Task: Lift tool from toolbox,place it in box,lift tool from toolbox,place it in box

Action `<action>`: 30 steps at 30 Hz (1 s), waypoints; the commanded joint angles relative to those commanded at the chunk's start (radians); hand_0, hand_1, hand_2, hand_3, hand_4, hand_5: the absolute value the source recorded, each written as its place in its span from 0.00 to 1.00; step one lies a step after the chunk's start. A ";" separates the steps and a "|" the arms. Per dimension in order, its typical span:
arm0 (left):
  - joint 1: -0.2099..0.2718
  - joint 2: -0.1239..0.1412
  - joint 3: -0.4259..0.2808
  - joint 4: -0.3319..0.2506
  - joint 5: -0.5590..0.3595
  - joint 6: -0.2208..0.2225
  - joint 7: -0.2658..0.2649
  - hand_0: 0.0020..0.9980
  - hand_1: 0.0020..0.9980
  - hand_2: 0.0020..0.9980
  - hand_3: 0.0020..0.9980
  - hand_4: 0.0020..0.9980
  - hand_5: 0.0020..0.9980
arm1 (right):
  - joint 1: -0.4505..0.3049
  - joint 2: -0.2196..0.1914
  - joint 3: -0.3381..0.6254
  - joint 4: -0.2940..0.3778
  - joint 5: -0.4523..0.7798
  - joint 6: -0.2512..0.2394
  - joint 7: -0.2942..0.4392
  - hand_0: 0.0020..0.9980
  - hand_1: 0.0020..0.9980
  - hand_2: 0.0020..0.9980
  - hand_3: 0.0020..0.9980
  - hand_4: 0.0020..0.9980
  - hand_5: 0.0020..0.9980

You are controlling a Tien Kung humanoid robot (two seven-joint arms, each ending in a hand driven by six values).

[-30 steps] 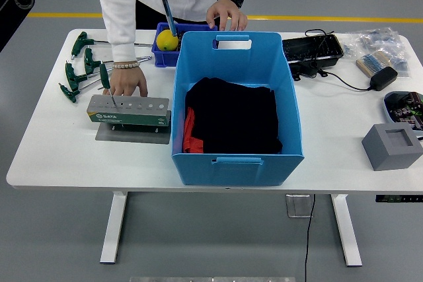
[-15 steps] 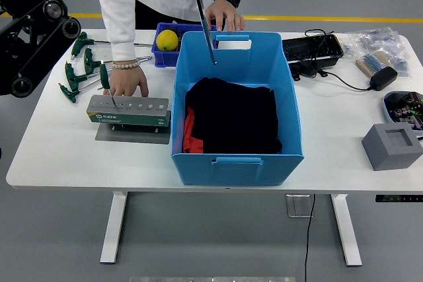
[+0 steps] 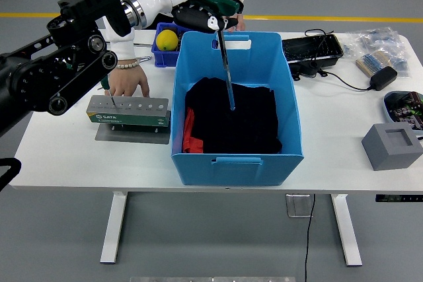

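I see the long T-handle hex key with green grip and thin metal shaft [image 3: 226, 64] hanging almost upright, grip at top, tip pointing down over the black cloth [image 3: 234, 120] inside the big blue plastic box [image 3: 238, 160]. My left hand [image 3: 201, 12] is closed around the grip. On the white worktop [image 3: 330, 137], a person's hand [image 3: 127, 78] rests by the grey tool holder [image 3: 129, 110].
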 joint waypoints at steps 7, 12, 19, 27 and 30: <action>0.011 0.006 0.096 0.012 -0.131 -0.029 0.007 0.06 0.00 0.01 0.07 0.76 0.61 | 0.000 -0.001 0.014 0.000 -0.012 0.000 0.000 0.75 0.74 0.79 0.63 0.89 0.72; 0.026 -0.001 0.161 0.031 -0.184 -0.036 0.005 0.06 0.00 0.02 0.07 0.77 0.60 | -0.001 -0.001 0.025 0.000 -0.021 -0.001 -0.001 0.74 0.74 0.79 0.62 0.89 0.72; 0.038 -0.024 0.227 0.070 -0.222 -0.033 -0.007 0.06 0.00 0.02 0.07 0.77 0.60 | 0.002 -0.003 0.039 0.000 -0.039 0.000 -0.004 0.74 0.74 0.79 0.62 0.89 0.72; 0.042 -0.031 0.248 0.126 -0.280 -0.035 -0.009 0.08 0.00 0.03 0.09 0.78 0.60 | 0.009 -0.006 0.020 0.000 -0.024 -0.001 0.002 0.74 0.74 0.79 0.62 0.89 0.72; 0.039 -0.038 0.258 0.143 -0.303 -0.033 -0.012 0.08 0.00 0.03 0.09 0.78 0.60 | 0.011 -0.007 0.009 0.000 -0.016 -0.001 0.004 0.74 0.74 0.79 0.62 0.89 0.72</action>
